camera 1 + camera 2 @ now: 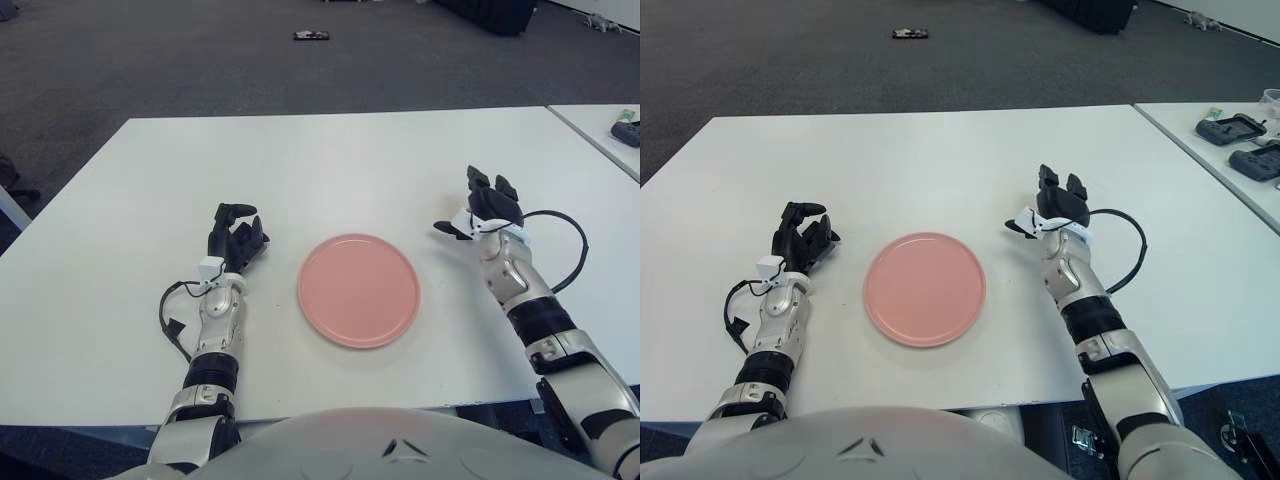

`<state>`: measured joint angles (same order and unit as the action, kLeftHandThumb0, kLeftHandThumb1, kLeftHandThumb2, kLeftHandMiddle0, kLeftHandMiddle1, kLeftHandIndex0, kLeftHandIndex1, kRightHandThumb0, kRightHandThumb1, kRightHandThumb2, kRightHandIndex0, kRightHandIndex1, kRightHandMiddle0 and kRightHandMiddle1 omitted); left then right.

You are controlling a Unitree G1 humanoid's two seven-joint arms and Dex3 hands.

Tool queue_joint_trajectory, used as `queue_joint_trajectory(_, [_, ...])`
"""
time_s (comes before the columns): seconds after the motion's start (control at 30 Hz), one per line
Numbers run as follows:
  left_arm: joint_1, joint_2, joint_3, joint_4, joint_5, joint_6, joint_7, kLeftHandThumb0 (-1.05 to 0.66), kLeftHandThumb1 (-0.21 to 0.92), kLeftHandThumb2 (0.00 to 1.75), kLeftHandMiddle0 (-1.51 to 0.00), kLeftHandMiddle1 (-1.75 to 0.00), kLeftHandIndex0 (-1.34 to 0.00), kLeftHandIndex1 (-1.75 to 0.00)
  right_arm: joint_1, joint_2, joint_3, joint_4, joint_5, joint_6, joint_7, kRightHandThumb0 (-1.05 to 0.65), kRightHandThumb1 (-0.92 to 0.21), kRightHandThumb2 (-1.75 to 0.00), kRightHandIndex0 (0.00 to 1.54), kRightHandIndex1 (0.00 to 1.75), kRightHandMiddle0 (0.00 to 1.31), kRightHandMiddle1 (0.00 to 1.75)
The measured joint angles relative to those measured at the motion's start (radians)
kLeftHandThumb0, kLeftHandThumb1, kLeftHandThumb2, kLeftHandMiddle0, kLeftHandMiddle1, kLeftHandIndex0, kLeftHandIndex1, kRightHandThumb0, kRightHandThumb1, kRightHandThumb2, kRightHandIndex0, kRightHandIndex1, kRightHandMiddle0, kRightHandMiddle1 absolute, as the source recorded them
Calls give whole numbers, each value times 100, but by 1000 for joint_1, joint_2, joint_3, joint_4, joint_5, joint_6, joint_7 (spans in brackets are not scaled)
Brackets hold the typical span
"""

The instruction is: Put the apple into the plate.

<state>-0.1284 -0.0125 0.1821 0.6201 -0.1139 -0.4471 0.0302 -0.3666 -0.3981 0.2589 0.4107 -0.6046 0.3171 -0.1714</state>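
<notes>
The pink plate (359, 290) lies flat on the white table (330, 160), near the front edge. My right hand (478, 212) hovers just right of the plate's far rim, its back turned to me. The apple does not show in either view now; the hand covers the spot where an orange patch showed earlier. My left hand (234, 240) shows to the left of the plate, fingers loosely bent and holding nothing.
A black cable (565, 240) loops out from my right wrist. A second table (1240, 140) at the right carries dark devices (1232, 128). A small dark object (311, 35) lies on the grey carpet beyond the table.
</notes>
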Motion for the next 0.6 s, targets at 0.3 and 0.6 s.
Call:
queue_joint_trajectory(0.3, [-3, -2, 5, 3, -1, -1, 0, -38, 71, 82, -78, -175, -32, -175, -28, -11, -72, 111, 45, -41, 0, -93, -65, -46, 0, 0, 0, 2])
queue_joint_trajectory(0.6, [4, 4, 6, -7, 3, 1, 0, -38, 70, 83, -78, -175, -33, -175, -29, -27, -103, 158, 48, 33, 7, -100, -75, -35, 0, 0, 0, 1])
